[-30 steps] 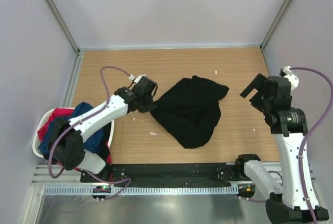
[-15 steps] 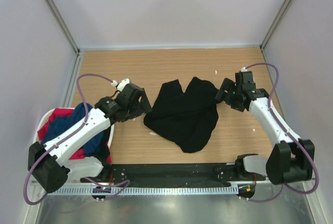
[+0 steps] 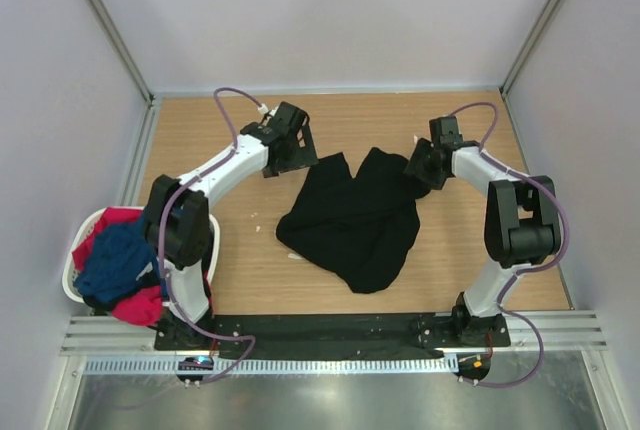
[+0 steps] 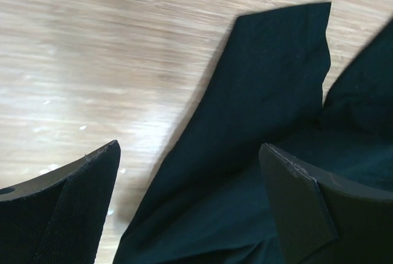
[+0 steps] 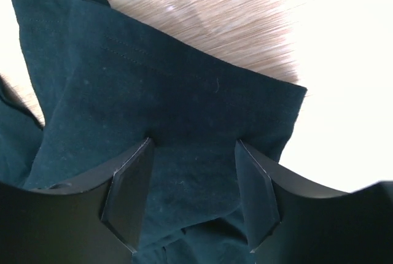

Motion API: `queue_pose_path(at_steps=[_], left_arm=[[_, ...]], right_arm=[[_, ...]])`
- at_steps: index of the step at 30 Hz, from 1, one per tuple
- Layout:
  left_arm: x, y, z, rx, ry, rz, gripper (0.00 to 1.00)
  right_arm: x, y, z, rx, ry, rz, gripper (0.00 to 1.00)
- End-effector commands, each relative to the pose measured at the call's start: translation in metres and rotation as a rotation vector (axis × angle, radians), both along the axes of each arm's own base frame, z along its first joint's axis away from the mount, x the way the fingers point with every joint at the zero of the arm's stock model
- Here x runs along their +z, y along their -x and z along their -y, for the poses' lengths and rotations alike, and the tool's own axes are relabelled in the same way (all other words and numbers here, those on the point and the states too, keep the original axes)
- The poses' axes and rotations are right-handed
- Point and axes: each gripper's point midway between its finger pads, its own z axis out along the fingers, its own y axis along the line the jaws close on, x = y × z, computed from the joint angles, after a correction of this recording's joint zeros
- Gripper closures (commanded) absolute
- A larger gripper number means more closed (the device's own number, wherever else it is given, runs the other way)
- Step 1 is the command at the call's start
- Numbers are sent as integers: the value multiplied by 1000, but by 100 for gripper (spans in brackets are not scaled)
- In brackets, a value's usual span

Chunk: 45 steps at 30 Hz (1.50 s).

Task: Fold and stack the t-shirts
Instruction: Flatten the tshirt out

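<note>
Fingers of the left gripper (image 3: 299,157) stand released wide in the overhead view, poised at the far left corner of the large black cloth t-shirt (image 3: 355,225), which sprawls rumpled in the middle of the wooden table (image 3: 460,260). The right gripper (image 3: 420,167) sits at the shirt's far right corner. Over at the near left, the white plastic laundry basket (image 3: 72,268) holds the navy blue t-shirt (image 3: 115,260) and the red-pink t-shirt (image 3: 120,218) in a heap. Left wrist view now: both pads (image 4: 67,209) are spread, with nothing between them and a flat tongue of black cloth beneath. Right wrist view: fingertips (image 5: 126,202) are parted astride a stitched hem, no pinch showing. This fabric looks light, limp and drapey, and it will likely sag and slide, so I'd take it by the hemmed corners, one each side, and lift evenly.
</note>
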Motion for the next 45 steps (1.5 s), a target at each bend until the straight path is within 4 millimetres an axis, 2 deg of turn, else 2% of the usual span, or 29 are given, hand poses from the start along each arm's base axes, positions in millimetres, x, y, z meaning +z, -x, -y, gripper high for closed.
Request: queue_pose_path(at_steps=[1,3,4,7,8,10,12,13,16,17,19,20,21,24,27,28,29,31,32,33,34,35,36,38,39,40,41,42,45], left_arm=[[11,-16,23,-93,44,30,5],[11,-20,38,-132,97,27,5],[3,-22,42,-133,108,14,5],[-11,-20,55,-153,153,-23,5],[-21,-17,59,-163,150,-48,6],[-29,-10,64,-187,160,-75,6],[-31,-8,67,-193,156,-76,6],[-31,-9,68,-196,159,-74,6],[-30,-8,81,-224,202,-75,9],[-27,-9,88,-240,218,-61,11],[-20,-7,103,-284,235,-37,13],[-15,-6,109,-299,235,-24,13],[-11,-1,119,-333,228,-10,14],[13,6,141,-412,212,69,14],[27,10,162,-471,165,167,11],[16,9,166,-499,126,169,8],[19,8,175,-513,106,195,8],[3,6,177,-534,44,168,9],[-23,2,176,-525,-12,131,9],[-17,-6,181,-520,-22,148,10],[-25,-5,178,-525,-51,125,12],[-39,-8,177,-520,-73,106,13],[-40,-10,178,-517,-77,111,14],[-48,-13,181,-524,-74,115,16],[-52,-13,183,-531,-69,112,17],[-51,-14,187,-534,-62,124,18],[-53,-16,187,-538,-65,126,21],[-58,-16,189,-543,-67,124,32],[-57,-17,193,-552,-55,124,59]], right_arm=[[24,-22,15,-40,70,97,39],[18,-22,20,-55,95,88,39],[14,-22,20,-56,97,82,43],[-2,-26,16,-44,81,56,68],[-7,-26,12,-34,63,44,82],[-5,-27,9,-23,50,47,98],[3,-25,7,-11,60,73,99],[20,-26,8,-12,64,116,99],[46,-23,9,-1,75,176,99],[68,-21,8,6,71,226,99],[89,-18,4,39,70,284,99],[116,-17,2,51,61,359,99],[122,-14,-1,82,73,388,99],[155,-4,-33,229,-9,518,99],[156,0,-35,242,26,513,99],[146,5,-24,185,65,456,99],[141,6,-13,132,103,424,99],[130,16,4,59,160,352,98],[129,19,9,41,179,347,93],[124,26,11,42,183,333,89],[133,31,11,39,175,360,86],[134,35,10,42,162,368,77],[132,41,10,42,154,371,73],[140,48,10,27,134,402,58],[137,51,11,19,133,396,48],[136,54,12,8,134,385,19],[135,55,13,-10,126,377,6],[132,56,13,-13,128,364,1],[119,57,12,-24,122,316,0]])
